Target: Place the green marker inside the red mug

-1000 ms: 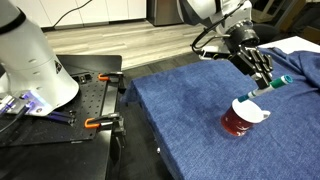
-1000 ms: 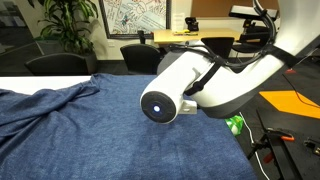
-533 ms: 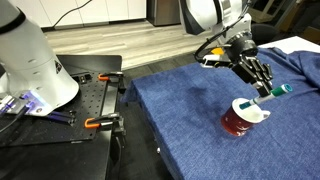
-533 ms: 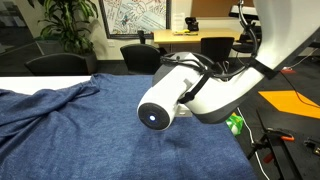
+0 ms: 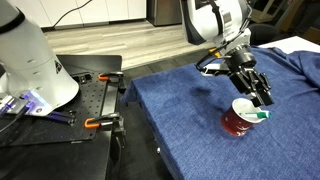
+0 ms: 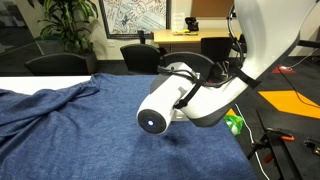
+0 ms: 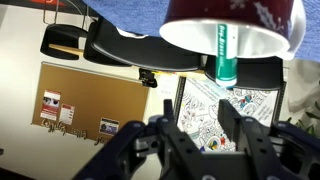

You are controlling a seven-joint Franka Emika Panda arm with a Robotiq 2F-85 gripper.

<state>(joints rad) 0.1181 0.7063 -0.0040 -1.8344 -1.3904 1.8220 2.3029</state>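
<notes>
Arm [image 5: 212, 18] angles down over the red mug [image 5: 237, 123], end effector [image 5: 263, 98] released, fingers spread; green marker [image 7: 225, 52] rests inside it; blue cloth [image 5: 180, 115] lies underneath.

Blue denim desk cloth [image 5: 185, 120], with a black perforated bench [image 5: 85, 100] beside it carrying orange clamps [image 5: 97, 123]. Light wood floor [image 5: 110, 40]. Potted plant [image 6: 60, 18], framed art [image 6: 133, 14], black office chairs [image 6: 140, 57] (several visible). Corkboard [image 7: 75, 100] in wrist view.

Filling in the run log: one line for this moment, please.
green marker: in red mug, end over rim | tool: open, above mug, clear of marker | mug: upright on blue cloth
</notes>
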